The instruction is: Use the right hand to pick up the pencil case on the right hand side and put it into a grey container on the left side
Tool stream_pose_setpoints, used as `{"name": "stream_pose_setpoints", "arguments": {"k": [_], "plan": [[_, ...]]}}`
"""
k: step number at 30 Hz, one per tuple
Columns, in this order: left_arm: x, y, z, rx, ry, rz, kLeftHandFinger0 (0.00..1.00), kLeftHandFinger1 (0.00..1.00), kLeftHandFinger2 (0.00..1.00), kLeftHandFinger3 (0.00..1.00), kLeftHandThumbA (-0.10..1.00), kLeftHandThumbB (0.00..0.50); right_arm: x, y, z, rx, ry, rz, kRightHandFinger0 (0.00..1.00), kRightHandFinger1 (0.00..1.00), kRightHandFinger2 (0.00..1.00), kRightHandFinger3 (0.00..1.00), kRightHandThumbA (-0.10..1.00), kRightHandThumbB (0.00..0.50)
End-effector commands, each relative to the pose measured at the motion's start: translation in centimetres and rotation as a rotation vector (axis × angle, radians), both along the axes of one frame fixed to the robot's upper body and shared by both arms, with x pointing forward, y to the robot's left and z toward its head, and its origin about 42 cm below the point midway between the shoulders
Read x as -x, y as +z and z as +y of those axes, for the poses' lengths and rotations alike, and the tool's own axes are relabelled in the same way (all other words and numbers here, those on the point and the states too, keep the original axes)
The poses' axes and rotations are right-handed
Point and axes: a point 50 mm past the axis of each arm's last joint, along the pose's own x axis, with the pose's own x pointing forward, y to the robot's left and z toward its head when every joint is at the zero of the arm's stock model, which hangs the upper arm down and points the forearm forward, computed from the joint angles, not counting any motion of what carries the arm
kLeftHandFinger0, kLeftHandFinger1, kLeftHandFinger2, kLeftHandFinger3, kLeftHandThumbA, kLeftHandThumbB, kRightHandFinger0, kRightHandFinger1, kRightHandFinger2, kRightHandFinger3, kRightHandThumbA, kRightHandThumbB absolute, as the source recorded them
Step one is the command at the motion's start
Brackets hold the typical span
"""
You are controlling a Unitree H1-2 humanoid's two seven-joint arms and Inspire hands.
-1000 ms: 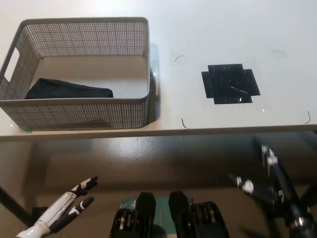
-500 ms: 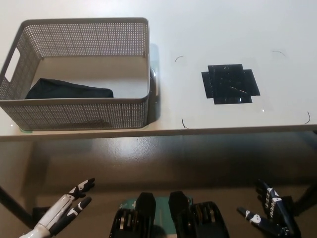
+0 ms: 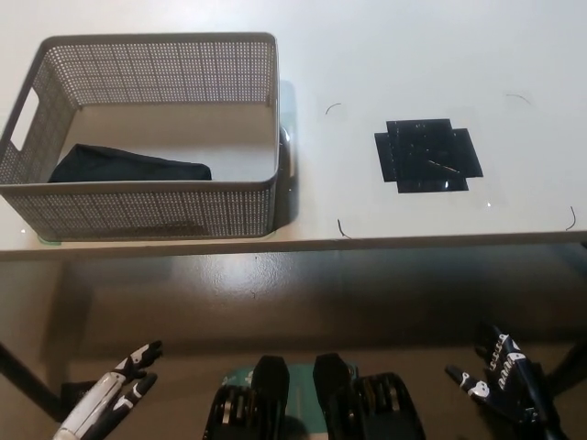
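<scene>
Your task looked done; the pencil case point(image 3: 128, 169) lay inside the grey container point(image 3: 147, 213) on the table point(image 3: 404, 55); your right hand point(image 3: 503, 383) hung below the table edge, fingers spread, holding nothing, well apart from it; your left hand point(image 3: 108, 403) rested low, fingers apart; nothing called for another move.

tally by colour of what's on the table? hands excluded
Grey: 1, the mesh container
Black: 2, the pencil case lying inside the container, and the tape patch on the table
Total: 3
</scene>
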Motion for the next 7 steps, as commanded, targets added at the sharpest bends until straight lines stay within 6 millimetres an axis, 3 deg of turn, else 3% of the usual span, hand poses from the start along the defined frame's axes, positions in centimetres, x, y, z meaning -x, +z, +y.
{"name": "stream_pose_setpoints", "arguments": {"k": [1, 7], "plan": [[-0.2, 0.7, 0.4, 0.032, 0.03, -0.053, 1.0, 1.0, 1.0, 1.0, 1.0, 0.279, -0.9, 1.3, -0.6, 0.003, 0.015, -0.083, 1.0, 1.0, 1.0, 1.0, 1.0, 0.253], [0.9, 0.2, 0.3, 0.013, 0.035, -0.041, 1.0, 1.0, 1.0, 1.0, 1.0, 0.286, 0.2, 0.9, -0.7, 0.02, 0.032, -0.062, 1.0, 1.0, 1.0, 1.0, 1.0, 0.222]]}}
